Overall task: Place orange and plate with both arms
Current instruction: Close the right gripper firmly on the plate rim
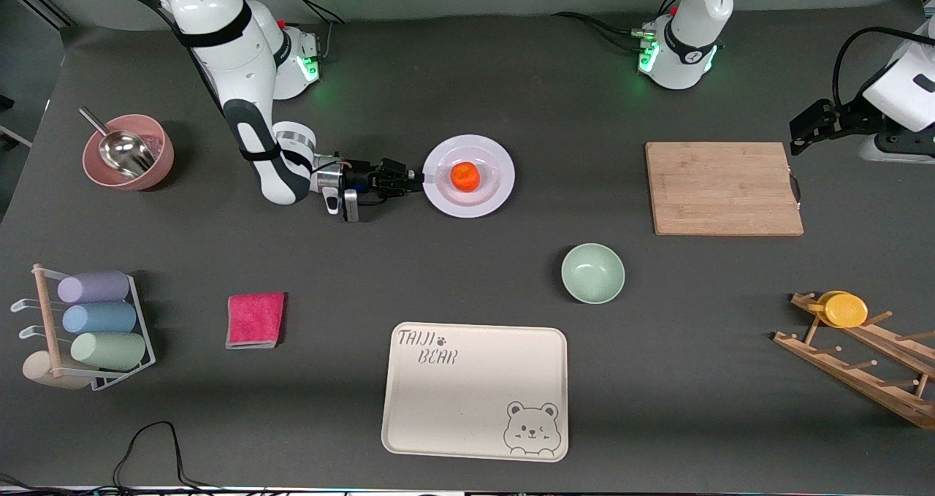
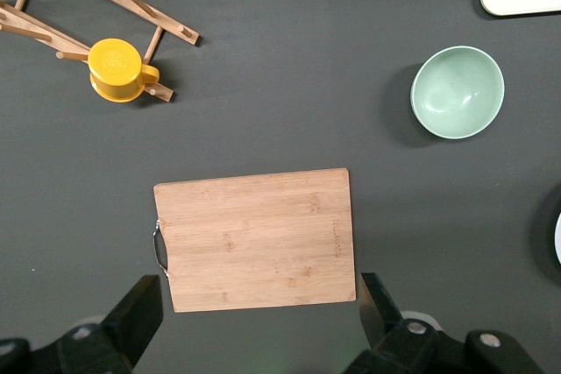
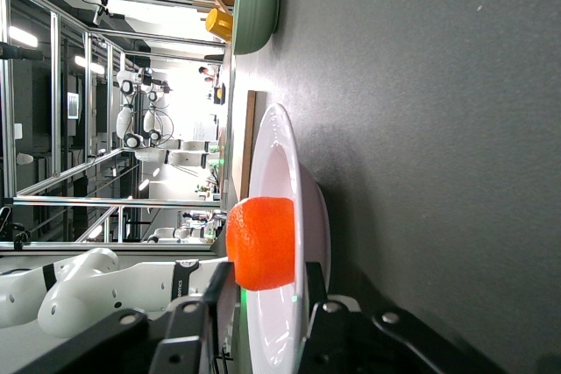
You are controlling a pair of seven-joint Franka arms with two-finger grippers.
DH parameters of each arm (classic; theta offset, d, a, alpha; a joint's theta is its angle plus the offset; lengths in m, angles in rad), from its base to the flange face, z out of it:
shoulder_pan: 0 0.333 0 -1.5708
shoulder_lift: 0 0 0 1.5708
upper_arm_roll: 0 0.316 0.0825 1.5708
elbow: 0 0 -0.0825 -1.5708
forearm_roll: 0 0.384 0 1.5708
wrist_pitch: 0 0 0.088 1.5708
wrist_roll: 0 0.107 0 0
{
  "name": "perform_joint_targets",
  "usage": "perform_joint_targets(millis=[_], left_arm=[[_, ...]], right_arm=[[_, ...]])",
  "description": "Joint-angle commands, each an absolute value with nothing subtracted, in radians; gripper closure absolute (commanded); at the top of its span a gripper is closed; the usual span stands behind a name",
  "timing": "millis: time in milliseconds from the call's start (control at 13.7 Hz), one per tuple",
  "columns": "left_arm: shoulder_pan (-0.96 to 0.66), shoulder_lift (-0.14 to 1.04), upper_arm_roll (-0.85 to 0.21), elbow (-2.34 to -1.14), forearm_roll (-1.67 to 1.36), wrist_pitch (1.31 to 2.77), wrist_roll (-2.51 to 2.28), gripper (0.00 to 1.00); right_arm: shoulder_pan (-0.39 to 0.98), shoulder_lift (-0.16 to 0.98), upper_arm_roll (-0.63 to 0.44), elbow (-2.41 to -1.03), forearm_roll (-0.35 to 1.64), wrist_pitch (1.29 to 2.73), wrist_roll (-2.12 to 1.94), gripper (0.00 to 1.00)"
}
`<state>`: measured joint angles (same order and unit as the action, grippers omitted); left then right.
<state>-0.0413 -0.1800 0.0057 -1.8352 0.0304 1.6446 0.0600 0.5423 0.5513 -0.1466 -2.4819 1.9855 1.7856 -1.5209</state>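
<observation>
Right gripper, just above the front frame's centre, has its part-open fingers around the rim of the round white glossy plate holding the small bumpy orange; left gripper waits open over the wooden cutting board. Plate looks stiff, slick, breakable; the orange could roll, so keep it level.

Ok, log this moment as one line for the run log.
right gripper: part open around plate rim | orange: in plate well | left gripper: open, over cutting board, waiting
</observation>
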Motion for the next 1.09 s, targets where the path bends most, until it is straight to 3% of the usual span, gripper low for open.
perform_joint_targets(millis=[0, 1020], left_arm=[[-0.046, -0.189, 0.008, -1.845, 0.046, 1.658, 0.069, 0.00], [-0.040, -0.175, 0.008, -1.850, 0.046, 1.663, 0.067, 0.00]], right_arm=[[0.572, 0.600, -0.135, -2.477, 2.017, 1.798, -1.566, 0.70], [0.624, 0.611, -0.132, -2.474, 2.017, 1.876, -1.652, 0.69]])
